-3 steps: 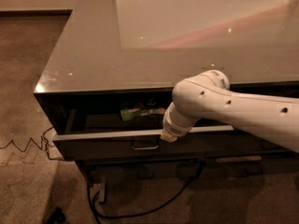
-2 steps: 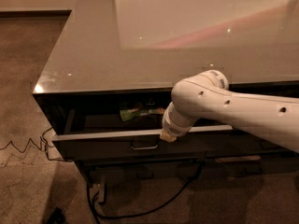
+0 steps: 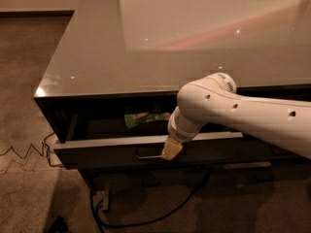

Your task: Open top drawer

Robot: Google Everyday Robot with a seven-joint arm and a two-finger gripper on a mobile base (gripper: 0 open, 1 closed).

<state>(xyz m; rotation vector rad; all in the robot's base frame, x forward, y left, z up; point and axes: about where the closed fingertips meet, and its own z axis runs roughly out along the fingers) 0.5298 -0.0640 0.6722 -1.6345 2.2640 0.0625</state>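
The top drawer, wide and shallow with a dark glossy front, stands partly out from the near face of the large desk, whose smooth grey top is glossy and mirrors a pale bright patch towards its far right; the drawer's light grey upper edge runs as a pale strip from left to right just below the desk's near rim, and a dark gap between the two opens onto the drawer's inside; in that gap, near the middle, lies a small green crumpled packet, partly in shadow; the small rectangular metal loop handle sits at the centre of the drawer front; the white, rounded robot arm reaches in from the right edge across the near side of the desk and bends downward at its wrist; its pale yellowish claw hangs at the drawer front, right at the right end of the handle, and whether it is wide, narrow or gripping the handle cannot be told here; on the brown carpeted floor to the left a thin zigzag cord lies beside the desk's near left corner; a black cable curves over the floor beneath the desk.
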